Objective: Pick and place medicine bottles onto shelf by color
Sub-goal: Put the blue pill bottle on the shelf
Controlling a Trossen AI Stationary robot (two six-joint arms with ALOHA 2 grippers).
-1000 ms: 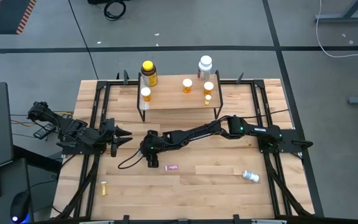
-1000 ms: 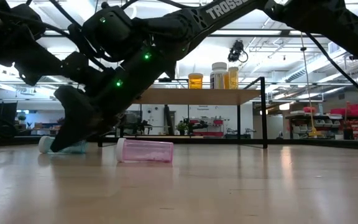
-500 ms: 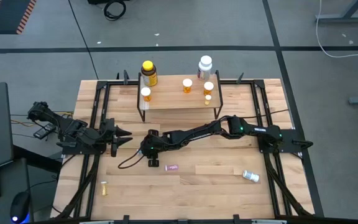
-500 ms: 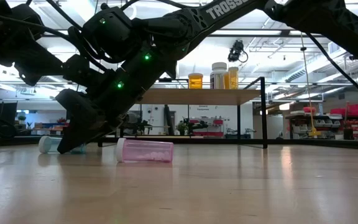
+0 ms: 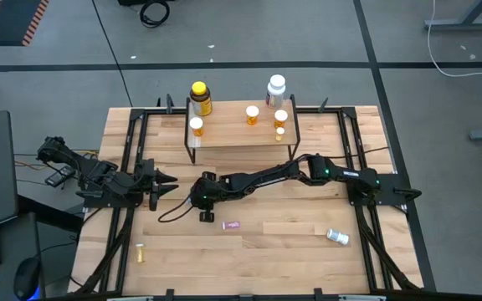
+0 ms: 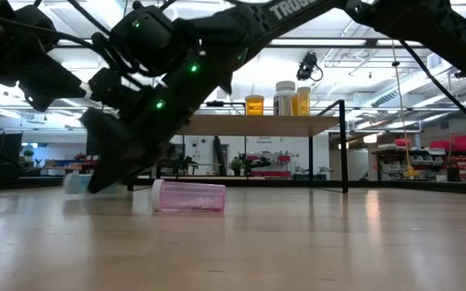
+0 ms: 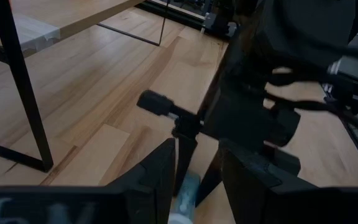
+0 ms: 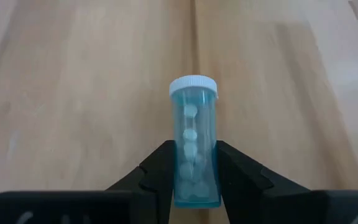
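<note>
Reaching far across the table (image 5: 308, 251) in front of the shelf (image 5: 239, 135), the right gripper (image 8: 190, 177) clamps its two dark fingers (image 8: 160, 171) on a teal vial (image 8: 193, 146) with a white cap; the wrist view shows pale pills stacked inside the vial, its capped end pointing away from the gripper, with bare wood beyond it; in the low view the same vial (image 6: 78, 183) shows as a pale blur just above the tabletop behind the arm; a pink vial (image 6: 188, 196) lies on its side just beside that gripper, on the side away from the shelf; on the shelf stand a big yellow bottle (image 5: 200, 98) at the left rear corner, a big white bottle (image 5: 276, 88) at the right rear corner, and four orange vials with white caps, one (image 5: 196, 126) at the left front, one (image 5: 252, 114) near the middle, and two, one (image 5: 280, 119) just behind a smaller one (image 5: 280, 132), at the right end; a small yellow vial (image 5: 140, 252) lies well away from the shelf near the table's front left corner; another bottle (image 5: 337, 237), white and toppled, lies toward the front right; the left gripper (image 5: 166, 182) waits off the shelf's left front leg, its fingers slightly parted on nothing.
</note>
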